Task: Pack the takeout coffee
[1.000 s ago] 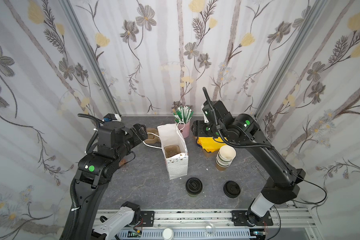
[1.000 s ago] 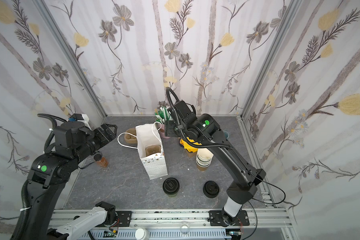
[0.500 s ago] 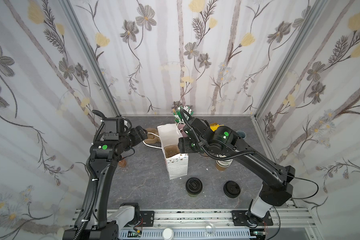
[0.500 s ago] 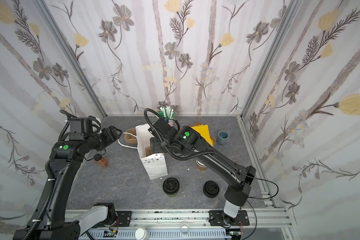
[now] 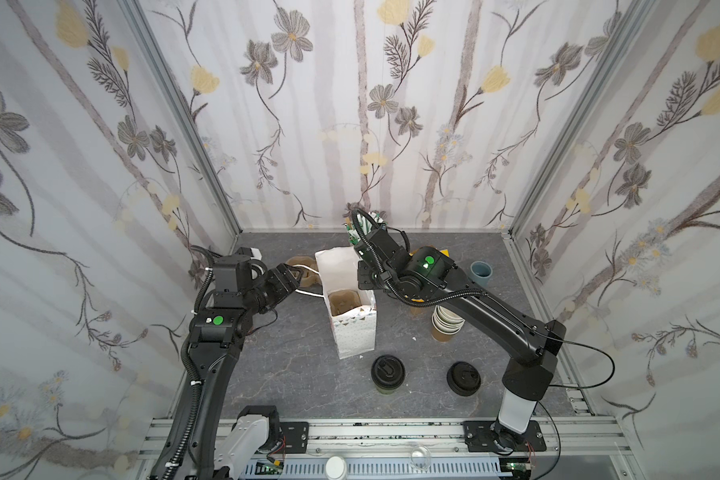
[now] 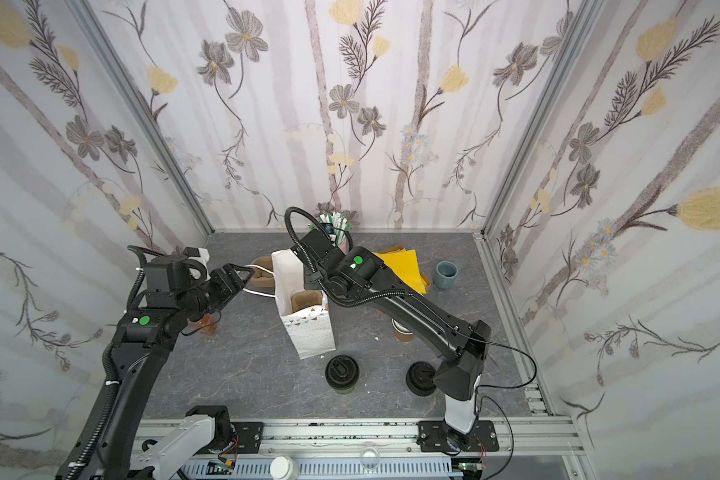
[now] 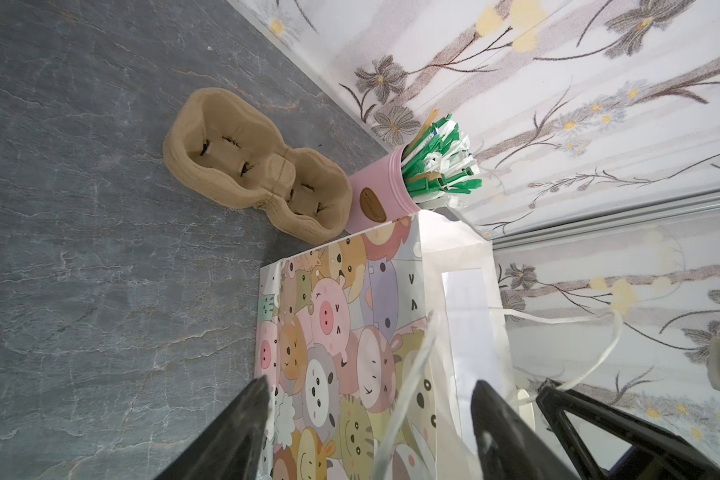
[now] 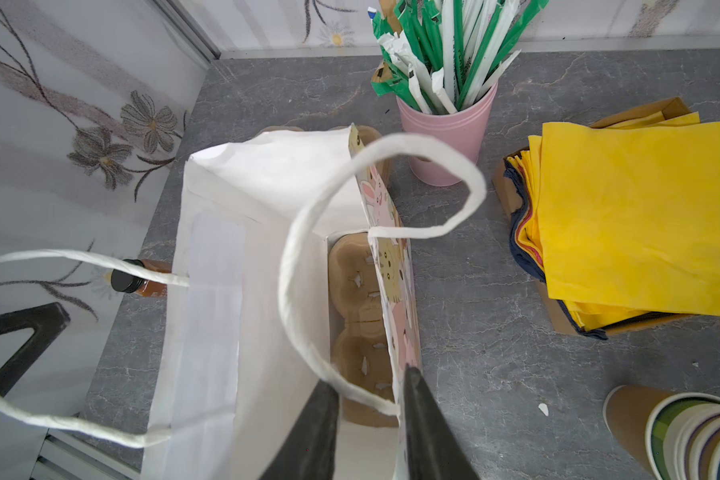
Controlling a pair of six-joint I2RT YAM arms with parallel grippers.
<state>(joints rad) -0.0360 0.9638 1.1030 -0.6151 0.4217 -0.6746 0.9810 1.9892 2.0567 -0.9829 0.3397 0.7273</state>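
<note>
The takeout coffee (image 5: 387, 372) (image 6: 341, 372), a small cup with a black lid, stands alone on the table in front of the white paper bag (image 5: 354, 332) (image 6: 308, 336). A brown cup carrier (image 8: 358, 291) lies in the bag. My right gripper (image 8: 366, 386) sits astride the bag's right wall at the handle base. Its jaws are narrow, with a gap still showing. My left gripper (image 7: 371, 415) (image 5: 294, 274) is open beside the bag's printed left side (image 7: 341, 332), and the loose left handle strap runs between its fingers.
A second carrier (image 7: 250, 162) and a pink cup of straws (image 8: 445, 137) stand behind the bag. Yellow napkins (image 8: 641, 216), a grey mug (image 5: 481, 271) and stacked lidless cups (image 5: 447, 320) are on the right. A pile of lids (image 5: 463, 377) lies front right, a small brown bottle (image 6: 206, 326) left.
My right arm swung from over the napkins to the bag's right rim, and its jaws narrowed there. My left arm came down and stretched out; its gripper stayed by the left handle, jaws slightly closer.
</note>
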